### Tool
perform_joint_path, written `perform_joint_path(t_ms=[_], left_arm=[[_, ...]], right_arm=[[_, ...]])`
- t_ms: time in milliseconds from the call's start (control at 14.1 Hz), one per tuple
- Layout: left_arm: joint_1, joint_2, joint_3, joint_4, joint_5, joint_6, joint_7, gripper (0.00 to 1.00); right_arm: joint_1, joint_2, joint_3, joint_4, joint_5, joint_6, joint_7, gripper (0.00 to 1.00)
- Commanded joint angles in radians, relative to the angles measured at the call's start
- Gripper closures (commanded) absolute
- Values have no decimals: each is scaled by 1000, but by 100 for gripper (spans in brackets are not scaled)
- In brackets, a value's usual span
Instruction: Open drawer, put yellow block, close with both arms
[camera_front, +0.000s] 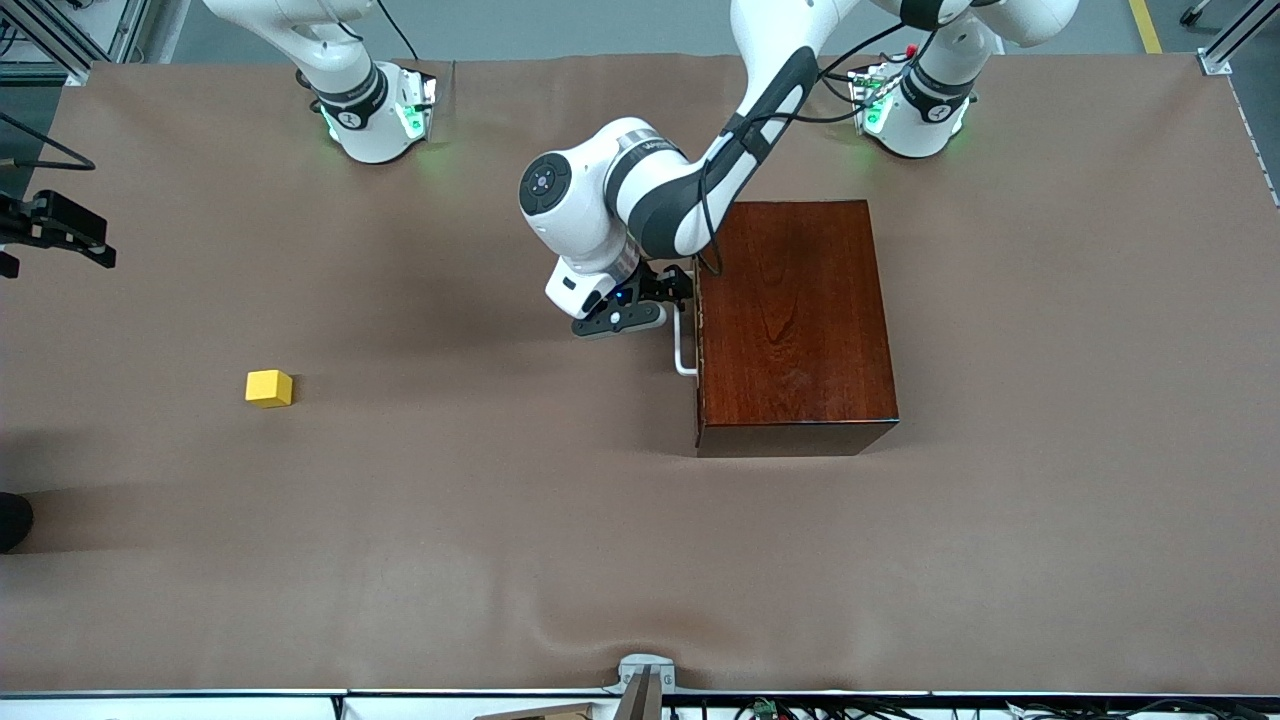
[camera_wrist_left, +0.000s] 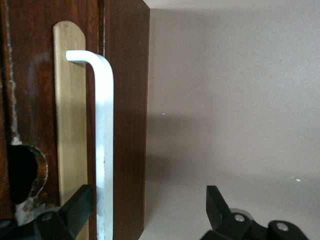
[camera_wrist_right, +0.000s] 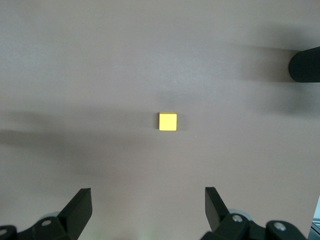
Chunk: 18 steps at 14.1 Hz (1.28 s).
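Observation:
The dark reddish-brown wooden box (camera_front: 790, 310) stands mid-table with its drawer shut. The drawer's white bar handle (camera_front: 683, 340) faces the right arm's end. My left gripper (camera_front: 650, 303) is at that handle, open. In the left wrist view the handle (camera_wrist_left: 104, 140) stands between the open jaws of the left gripper (camera_wrist_left: 150, 197), close against one finger (camera_wrist_left: 80, 205). The yellow block (camera_front: 269, 388) lies on the table toward the right arm's end. My right gripper (camera_wrist_right: 147, 200) is open and empty, high over the yellow block (camera_wrist_right: 167, 121).
A brown cloth (camera_front: 560, 540) covers the table, with ripples near the front camera. The drawer front (camera_wrist_left: 30, 100) has a pale wooden strip and a rough hole (camera_wrist_left: 22, 170). A black object (camera_front: 12, 520) shows at the table's edge at the right arm's end.

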Motion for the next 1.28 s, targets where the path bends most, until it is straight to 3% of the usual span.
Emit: perform_joint_path(t_ms=[0, 1208], left_arm=[[-9, 21, 7, 7, 23, -11, 27, 0], [-14, 29, -15, 30, 8, 136, -12, 0]], right_arm=[[0, 7, 9, 21, -13, -10, 11, 0], [-3, 7, 9, 20, -13, -10, 8, 0]])
